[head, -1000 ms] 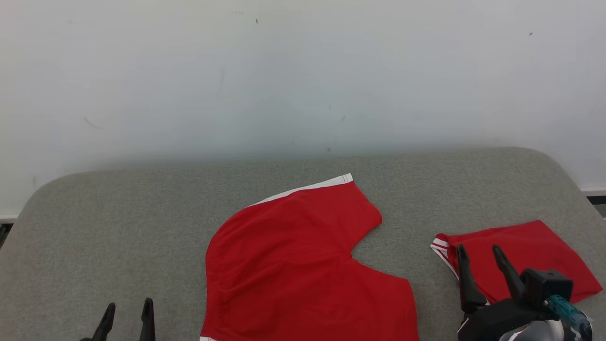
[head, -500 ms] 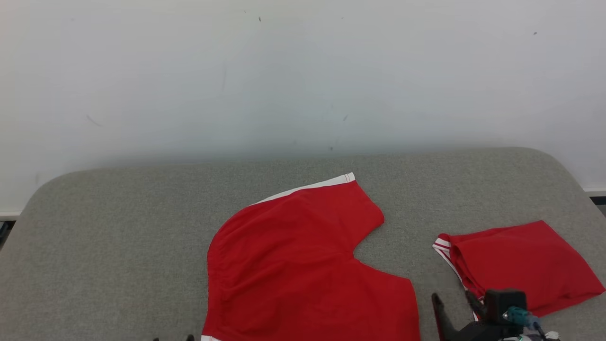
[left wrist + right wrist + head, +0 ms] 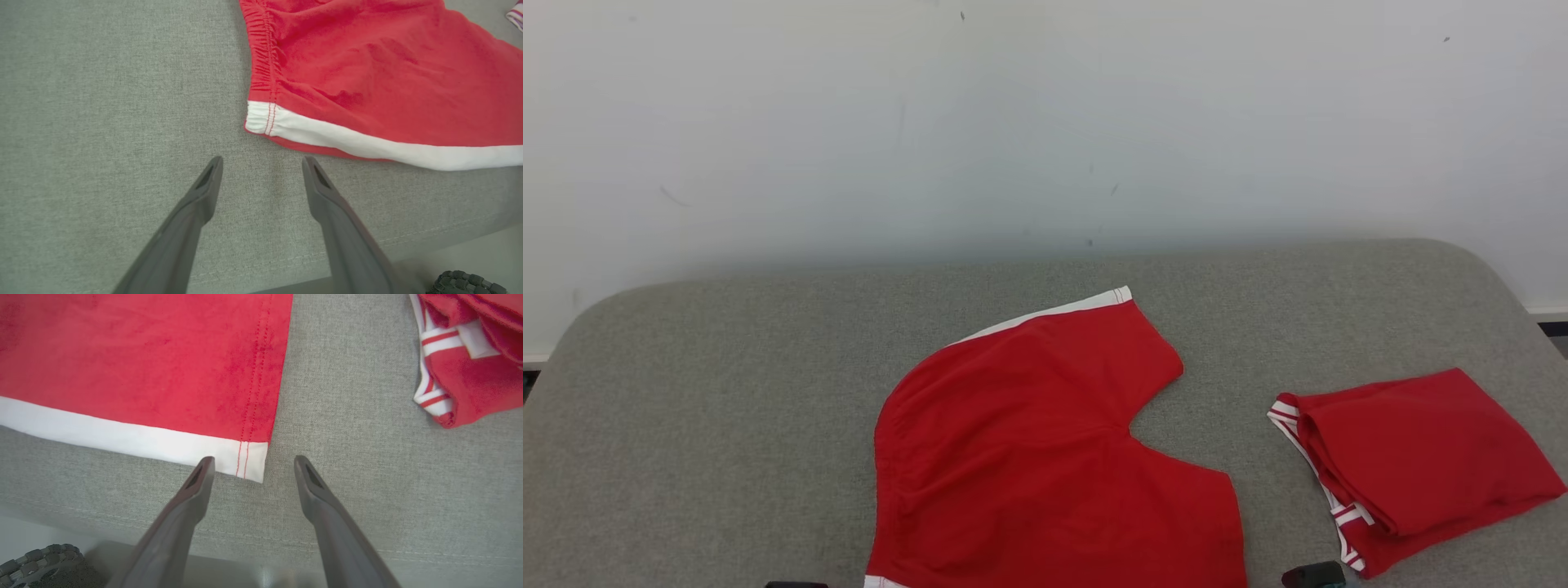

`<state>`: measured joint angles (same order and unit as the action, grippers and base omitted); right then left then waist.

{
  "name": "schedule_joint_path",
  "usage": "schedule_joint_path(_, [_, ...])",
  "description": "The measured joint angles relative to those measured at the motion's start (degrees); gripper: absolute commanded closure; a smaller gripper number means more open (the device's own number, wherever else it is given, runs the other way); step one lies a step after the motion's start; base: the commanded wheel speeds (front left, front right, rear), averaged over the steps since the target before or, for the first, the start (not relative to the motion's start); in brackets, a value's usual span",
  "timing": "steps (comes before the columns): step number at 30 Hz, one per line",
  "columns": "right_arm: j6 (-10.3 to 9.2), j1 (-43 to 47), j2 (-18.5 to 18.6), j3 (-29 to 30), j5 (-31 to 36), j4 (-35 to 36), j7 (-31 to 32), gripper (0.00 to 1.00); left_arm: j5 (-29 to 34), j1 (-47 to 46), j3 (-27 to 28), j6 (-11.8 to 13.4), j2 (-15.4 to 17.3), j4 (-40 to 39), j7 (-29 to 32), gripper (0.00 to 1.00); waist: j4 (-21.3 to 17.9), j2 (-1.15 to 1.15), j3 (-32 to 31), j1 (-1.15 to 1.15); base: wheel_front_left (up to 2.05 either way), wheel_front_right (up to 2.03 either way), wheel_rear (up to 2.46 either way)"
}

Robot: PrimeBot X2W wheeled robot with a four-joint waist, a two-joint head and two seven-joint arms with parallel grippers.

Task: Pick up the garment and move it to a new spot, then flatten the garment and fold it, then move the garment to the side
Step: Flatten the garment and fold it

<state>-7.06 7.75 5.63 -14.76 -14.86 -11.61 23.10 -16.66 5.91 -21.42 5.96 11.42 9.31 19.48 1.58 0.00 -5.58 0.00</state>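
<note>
- The red shorts (image 3: 1029, 457) lie spread flat on the grey padded table (image 3: 727, 367), about mid-width, with their near edge at the bottom of the head view.
- One white band (image 3: 1054, 312) edges the far side of the shorts. Another white band (image 3: 367, 147) runs along the near side, close to the table's front seam.
- In the left wrist view the gathered waistband (image 3: 265, 53) runs down to the near white band's corner.
- The left gripper (image 3: 262, 160) has its two fingers spread wide and nothing between them. That corner lies just beyond the tips, nearer the left-hand finger in that view, with a thin strip of bare table between cloth and finger.
- In the right wrist view the shorts (image 3: 143, 355) end in a stitched hem, and the white band (image 3: 122, 435) ends in a square corner.
- The right gripper (image 3: 254, 458) is likewise spread and empty. The band's corner sits in the gap between its tips, and the left-hand tip in that view overlaps the band's edge. Whether it touches the cloth I cannot tell.
- A folded red garment (image 3: 1421, 449) with red-and-white striped trim lies on the table to the right, apart from the shorts.
- A pale wall (image 3: 1013, 122) rises behind the table.
</note>
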Motion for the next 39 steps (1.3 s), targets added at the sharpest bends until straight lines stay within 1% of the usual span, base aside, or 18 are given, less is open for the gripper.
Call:
schedule_joint_path(6, [0.0,0.1,-0.3,-0.7,0.0,-0.2,2.6,0.0,0.4,-3.8,0.0,-0.5,0.0,2.3,2.3,0.0,-0.1,0.0,0.5,0.0,0.0,0.0,0.0])
schedule_joint_path(10, [0.0,0.1,-0.3,-0.7,0.0,0.0,3.7,0.0,0.4,-6.6,0.0,-1.7,0.2,4.1,3.7,0.0,-0.2,0.0,0.7,0.0,0.0,0.0,0.0])
schedule_joint_path(15, [0.0,0.0,-0.4,-0.7,0.0,0.6,4.8,0.0,0.1,-8.9,0.1,-2.5,0.6,5.9,4.7,0.0,-0.7,0.0,1.3,-0.01,0.0,0.0,0.0])
schedule_joint_path(16, [0.0,-0.1,-0.4,-0.7,0.0,0.7,5.2,0.0,0.1,-9.3,0.1,-3.0,0.7,6.2,5.1,0.27,-0.9,0.0,1.5,-0.01,0.0,0.0,0.0])
schedule_joint_path(17, [0.0,-0.1,-0.4,-0.7,0.0,0.8,5.2,0.0,0.1,-9.6,-0.1,-3.0,0.9,6.7,5.3,0.4,-1.0,0.0,1.6,-0.01,0.0,0.0,0.0])
schedule_joint_path(19, [0.0,-0.2,-0.4,-0.6,0.3,0.9,5.2,0.0,0.1,-10.0,-0.1,-3.6,1.0,7.0,5.5,0.43,-1.2,0.0,1.9,-0.01,0.0,0.0,0.0])
schedule_joint_path(21, [0.0,-0.2,-0.5,-0.4,0.4,1.0,5.5,0.0,0.1,-10.1,-0.6,-4.0,0.7,7.9,5.8,0.42,-1.4,0.0,2.2,-0.01,0.0,0.0,0.0])
schedule_joint_path(24, [-0.01,-0.3,-0.6,-0.4,0.6,1.1,5.7,0.0,0.1,-10.1,-1.1,-4.3,0.2,8.7,6.2,0.45,-1.5,0.0,2.5,-0.01,0.0,0.0,0.0])
schedule_joint_path(28, [-0.01,-1.1,-0.9,-0.4,0.6,1.1,5.8,0.0,0.0,-10.7,-1.3,-4.5,0.0,9.9,6.2,0.46,-1.4,0.0,2.7,-0.01,0.0,0.0,0.0])
schedule_joint_path(30, [-0.01,-1.3,-1.0,-0.4,0.8,1.3,6.2,0.0,-0.1,-11.1,-1.3,-4.7,-0.1,10.2,6.2,0.55,-1.3,0.0,2.9,-0.01,0.0,0.0,0.0])
schedule_joint_path(31, [-0.01,-1.3,-1.0,-0.4,0.8,1.3,6.2,0.08,-0.1,-11.1,-1.3,-5.0,-0.1,10.3,6.2,0.65,-1.3,0.0,2.9,0.0,0.0,0.0,0.0])
schedule_joint_path(32, [-0.01,-1.3,-1.0,-0.4,0.8,1.3,6.2,0.08,-0.2,-11.1,-1.3,-5.0,-0.2,10.4,6.2,0.65,-1.2,0.0,3.0,0.0,0.0,0.0,0.0])
schedule_joint_path(33, [-0.01,-1.3,-1.0,-0.4,0.8,1.3,6.2,0.3,-0.3,-11.1,-1.3,-5.0,-0.2,10.4,6.2,0.68,-1.2,0.0,3.0,0.0,0.0,0.0,0.0])
schedule_joint_path(34, [-0.01,-1.3,-1.0,-0.4,0.8,1.3,6.2,0.68,-0.4,-11.1,-1.3,-5.0,-0.2,10.4,6.2,0.7,-1.2,0.0,3.0,0.0,0.0,0.0,0.0])
schedule_joint_path(37, [-0.01,-1.3,-1.0,-0.3,0.8,1.3,6.5,0.87,-0.4,-11.2,-1.3,-5.0,-0.3,10.6,6.1,0.75,-1.1,0.0,3.1,-0.01,0.0,0.0,0.0])
schedule_joint_path(38, [-0.01,-1.3,-1.1,-0.3,0.8,1.3,6.7,0.97,-0.5,-11.2,-1.3,-5.0,-0.3,10.7,5.8,0.78,-1.1,0.0,3.1,0.0,0.0,0.0,0.0])
schedule_joint_path(39, [-0.01,-1.3,-1.1,-0.2,0.8,1.3,6.7,1.0,-0.6,-11.2,-1.3,-5.1,-0.3,10.8,5.7,0.8,-1.0,0.0,3.2,0.0,0.0,0.0,0.0])
